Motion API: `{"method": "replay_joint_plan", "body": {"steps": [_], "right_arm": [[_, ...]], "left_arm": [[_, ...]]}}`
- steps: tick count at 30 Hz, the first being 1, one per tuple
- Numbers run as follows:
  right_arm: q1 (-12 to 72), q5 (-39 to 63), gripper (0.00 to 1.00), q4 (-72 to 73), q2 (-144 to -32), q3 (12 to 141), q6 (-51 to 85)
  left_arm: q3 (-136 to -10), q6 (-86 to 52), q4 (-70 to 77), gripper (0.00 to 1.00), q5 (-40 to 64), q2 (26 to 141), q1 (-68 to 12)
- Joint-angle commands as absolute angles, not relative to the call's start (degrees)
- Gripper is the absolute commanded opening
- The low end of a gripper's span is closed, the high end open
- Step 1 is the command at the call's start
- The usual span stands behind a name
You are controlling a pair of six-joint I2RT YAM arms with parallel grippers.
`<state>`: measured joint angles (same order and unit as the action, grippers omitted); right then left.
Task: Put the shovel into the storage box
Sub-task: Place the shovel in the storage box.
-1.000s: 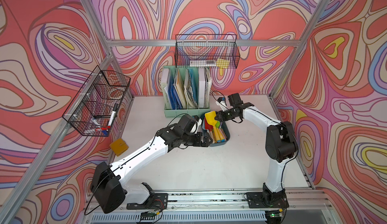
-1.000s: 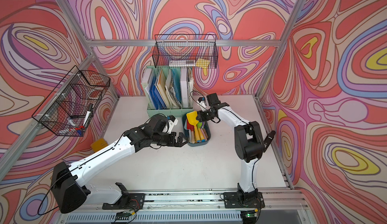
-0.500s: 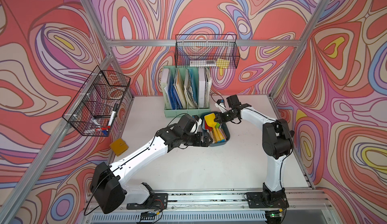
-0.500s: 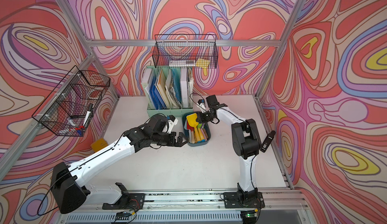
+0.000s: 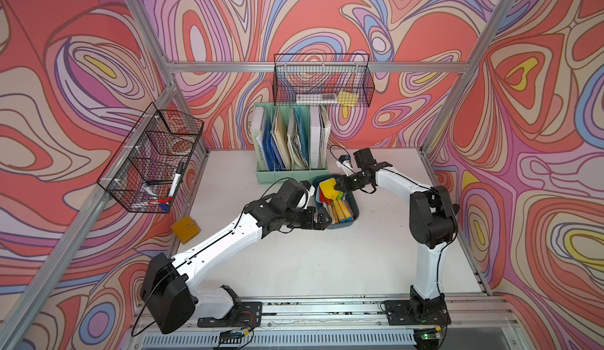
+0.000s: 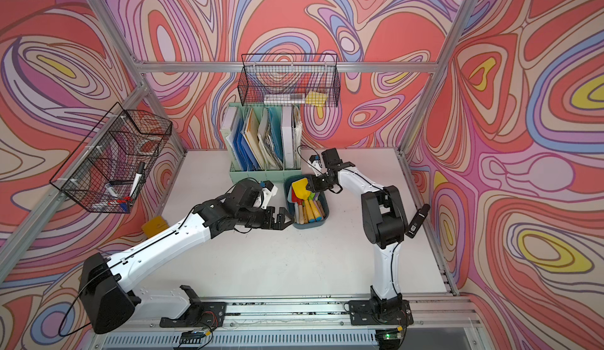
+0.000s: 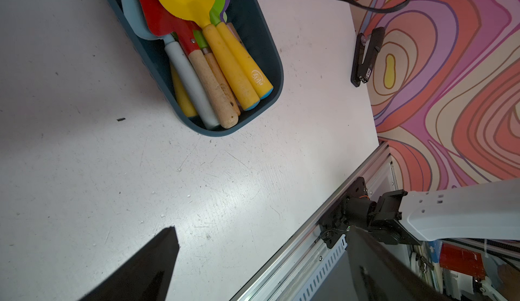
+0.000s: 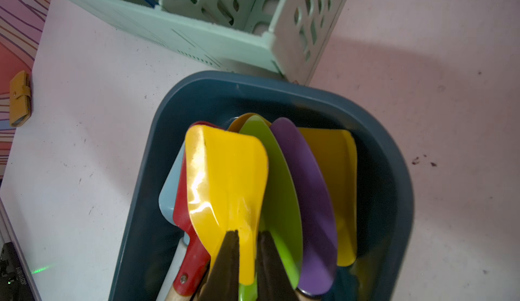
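Observation:
The storage box [image 5: 357, 213], a dark teal tub, sits mid-table in front of the file holder and holds several shovels lying side by side. On top of them rests the yellow shovel [image 5: 327, 186], blade toward the file holder, also clear in the right wrist view [image 8: 225, 178]. My right gripper [image 8: 247, 233] is shut narrowly on the blade's side edge, one finger on each side. In a top view the right gripper [image 6: 310, 186] hovers over the box's [image 6: 327, 215] far end. My left gripper [image 5: 322, 222] stands wide open and empty just outside the box's near left corner.
A mint-green file holder [image 5: 291, 171] stands right behind the box. Black wire baskets hang on the back wall [image 5: 322, 83] and left wall [image 5: 153, 158]. A yellow wallet [image 5: 185, 229] lies at the table's left edge, and a black device [image 6: 416, 220] leans on the right wall.
My right gripper has sunk a little toward the box with the yellow shovel, whose blade now lies lower on the pile. The left arm has not moved.

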<state>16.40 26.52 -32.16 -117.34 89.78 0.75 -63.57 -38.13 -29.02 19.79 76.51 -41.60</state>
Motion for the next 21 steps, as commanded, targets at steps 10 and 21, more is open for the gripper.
{"method": "replay_joint_plan", "body": {"steps": [10, 21], "right_arm": [[16.1, 24.3, 0.22, -33.3, -117.4, 89.6, 0.8], [16.2, 17.1, 0.28, -37.4, -109.2, 89.0, 0.8]], "left_arm": [[-63.0, -38.0, -28.9, 0.99, 19.2, 76.1, -41.8], [-62.5, -35.9, -29.2, 0.99, 10.4, 74.5, -37.7]]}}
